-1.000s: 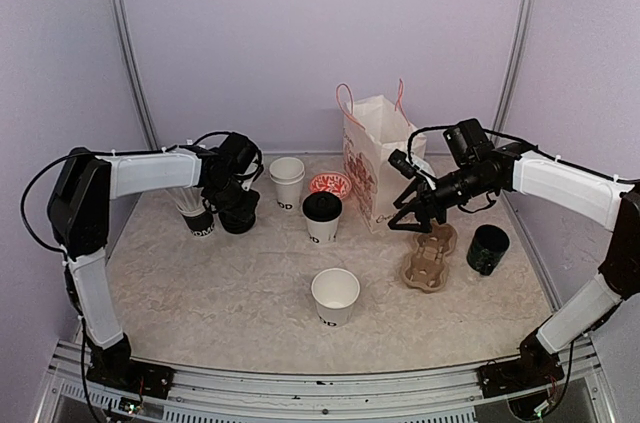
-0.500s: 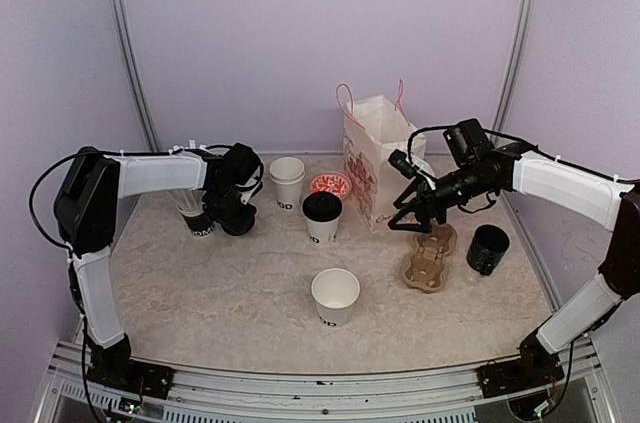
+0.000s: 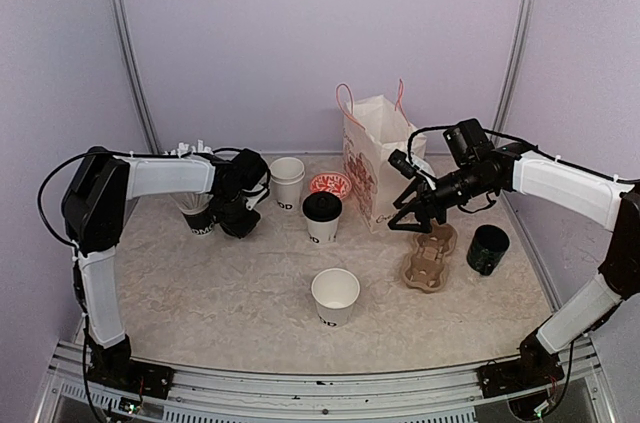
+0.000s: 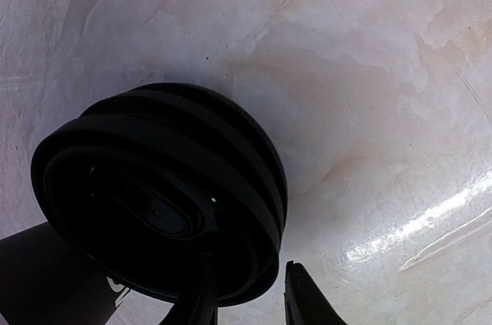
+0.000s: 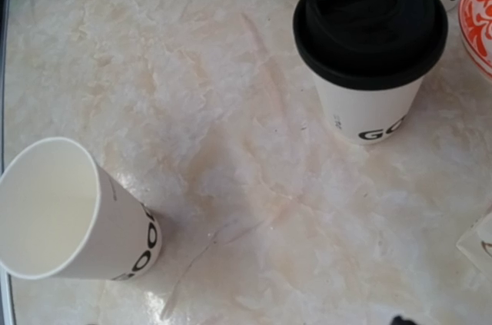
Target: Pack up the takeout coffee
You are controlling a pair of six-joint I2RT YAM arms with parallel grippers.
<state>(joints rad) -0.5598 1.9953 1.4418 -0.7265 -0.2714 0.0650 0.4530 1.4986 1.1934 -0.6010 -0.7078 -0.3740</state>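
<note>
One white paper cup with a black lid [image 3: 322,215] stands mid-table; it also shows in the right wrist view [image 5: 367,56]. A second white cup [image 3: 335,295], open and without a lid, stands nearer the front and shows in the right wrist view [image 5: 69,213]. My left gripper [image 3: 243,211] is low over a stack of black lids [image 4: 154,194]. In the left wrist view the gripper [image 4: 250,306] is open, with one finger over the stack and the other just outside its rim. My right gripper [image 3: 407,226] is open and empty, hovering above the cardboard cup carrier [image 3: 428,255].
A white paper bag [image 3: 375,158] stands at the back centre. A stack of white cups [image 3: 287,183], a red patterned dish [image 3: 330,184], a black-based cup of straws [image 3: 198,215] and a black pot [image 3: 487,248] are also on the table.
My left gripper has moved slightly down and settled over the lid stack. The right arm has not moved.
</note>
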